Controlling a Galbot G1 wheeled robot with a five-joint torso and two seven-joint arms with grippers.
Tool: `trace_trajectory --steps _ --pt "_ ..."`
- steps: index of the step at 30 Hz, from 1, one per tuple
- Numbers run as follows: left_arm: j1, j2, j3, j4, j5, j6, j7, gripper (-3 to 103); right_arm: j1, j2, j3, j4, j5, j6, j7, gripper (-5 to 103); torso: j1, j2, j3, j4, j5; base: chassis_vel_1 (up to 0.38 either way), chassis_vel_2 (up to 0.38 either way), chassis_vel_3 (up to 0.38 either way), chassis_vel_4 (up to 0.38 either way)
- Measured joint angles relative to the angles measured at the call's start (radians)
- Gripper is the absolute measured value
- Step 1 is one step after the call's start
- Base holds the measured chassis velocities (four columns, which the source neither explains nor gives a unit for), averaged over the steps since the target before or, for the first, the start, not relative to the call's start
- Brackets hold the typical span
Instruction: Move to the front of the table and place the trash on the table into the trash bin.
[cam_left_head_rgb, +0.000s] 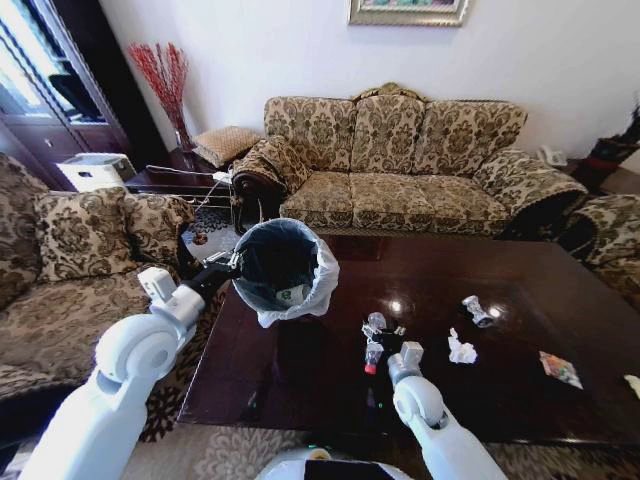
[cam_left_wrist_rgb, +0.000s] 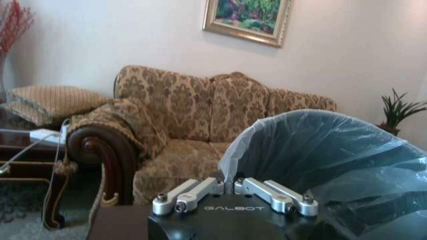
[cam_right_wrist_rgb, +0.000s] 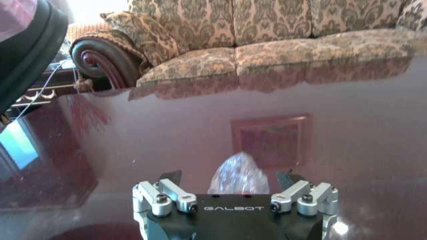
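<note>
One clear bottle (cam_left_head_rgb: 373, 352) lies near-centre on the table (cam_left_head_rgb: 300, 370), between the spread fingers of the right tool (cam_right_wrist_rgb: 238, 192); judged light, thin-walled and slippery, best pinched mid-body. The trash bin (cam_left_head_rgb: 283, 268) is gripped at its rim by the left tool (cam_left_head_rgb: 232, 262), above the table's far-left corner.

- Both arms are glossy white with rounded, ball-like joints; the left arm (cam_left_head_rgb: 135, 350) ends in a squarish white wrist block and a black forearm section.
- The right arm (cam_left_head_rgb: 430, 420) is slimmer, with a pale grey wrist piece.
- Each gripper, left gripper (cam_left_wrist_rgb: 233, 192) and right gripper (cam_right_wrist_rgb: 235, 186), has a black body marked "GALBOT" in pale letters.
- Silver metal linkage bars with round screw heads sit on top of each body.
- A white base edge shows at the bottom of the head view.
</note>
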Motion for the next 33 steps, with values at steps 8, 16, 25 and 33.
trace_trajectory --steps 8,16,25,33 --pt "-0.009 -0.007 0.008 0.003 0.002 0.002 0.008 3 -0.011 0.019 -0.015 -0.014 -0.004 0.018 -0.007 70 0.0 0.0 0.0 0.0001 0.0001 0.0 0.0 0.0 0.0" --pt "-0.01 -0.012 0.007 -0.002 0.002 0.001 0.009 3 -0.043 0.022 -0.015 0.009 -0.024 0.027 -0.001 42 0.0 0.0 0.0 0.0 0.0001 0.0 0.0 0.0 0.0" --pt "-0.009 -0.009 0.004 -0.022 0.002 0.0 0.009 3 -0.058 0.033 -0.005 0.014 -0.039 0.034 -0.001 16 0.0 0.0 0.0 0.0001 0.0001 0.0 0.0 0.0 0.0" --pt "-0.003 -0.011 0.004 -0.038 0.002 0.0 0.01 3 -0.071 0.031 0.0 0.062 -0.034 0.027 0.021 2 0.0 0.0 0.0 -0.0001 0.0005 0.0 0.0 0.0 0.0"
